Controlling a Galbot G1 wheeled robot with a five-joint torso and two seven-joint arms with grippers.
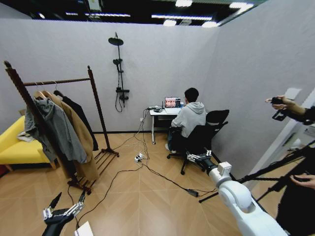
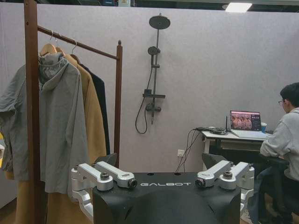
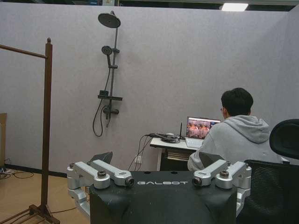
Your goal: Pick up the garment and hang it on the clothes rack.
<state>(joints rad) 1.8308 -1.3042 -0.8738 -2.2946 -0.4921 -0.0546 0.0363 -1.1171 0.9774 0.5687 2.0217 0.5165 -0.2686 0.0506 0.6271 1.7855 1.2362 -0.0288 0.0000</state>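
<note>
The garment [image 1: 78, 118], black, hangs already on the clothes rack [image 1: 54, 81] at the left of the head view, at the far end of the top rail behind a long tan coat [image 1: 81, 142] and a grey hooded top [image 1: 56, 130]. In the left wrist view only a dark strip of it [image 2: 100, 112] shows past the tan coat, near the rack's far upright. The right arm reaches forward at the lower right of the head view, and the right gripper [image 1: 197, 158] holds its fingers spread, empty. The left gripper [image 1: 64, 209] sits at the lower left edge, fingers [image 1: 54, 201] parted, gripping nothing.
</note>
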